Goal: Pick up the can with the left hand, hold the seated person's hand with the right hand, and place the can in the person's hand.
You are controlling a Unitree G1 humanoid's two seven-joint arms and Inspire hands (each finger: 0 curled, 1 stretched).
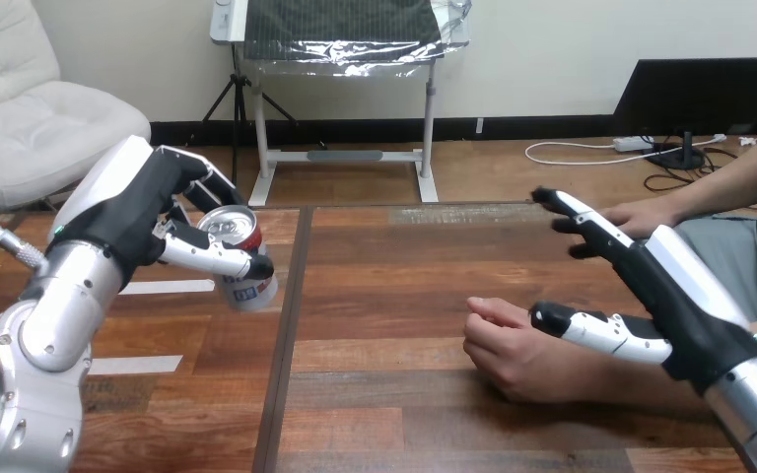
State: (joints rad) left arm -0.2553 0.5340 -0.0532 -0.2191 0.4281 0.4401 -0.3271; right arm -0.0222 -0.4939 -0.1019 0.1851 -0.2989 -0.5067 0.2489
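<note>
Fingers and thumb of the left hand (133, 212) are curling round the one can (241, 261), tilted over the table's (384, 394) left part. The right hand (670, 296) is holding its fingers straight and spread, thumb pointing toward the person's hand (513, 355), which is curled mid-table. Bare wood is separating the can from it. The person's second hand (641, 215) is resting far right.

Shiny metal on the can (241, 254): silver top catching the light, glossy printed side. The left robot hand (143, 212) shows matt black plastic under smooth white shells, and the right robot hand (685, 310) has the same finish. The forearms (59, 305) are satin silver metal. The bench (404, 394) is brown wood, grain visible, with a faint sheen.
</note>
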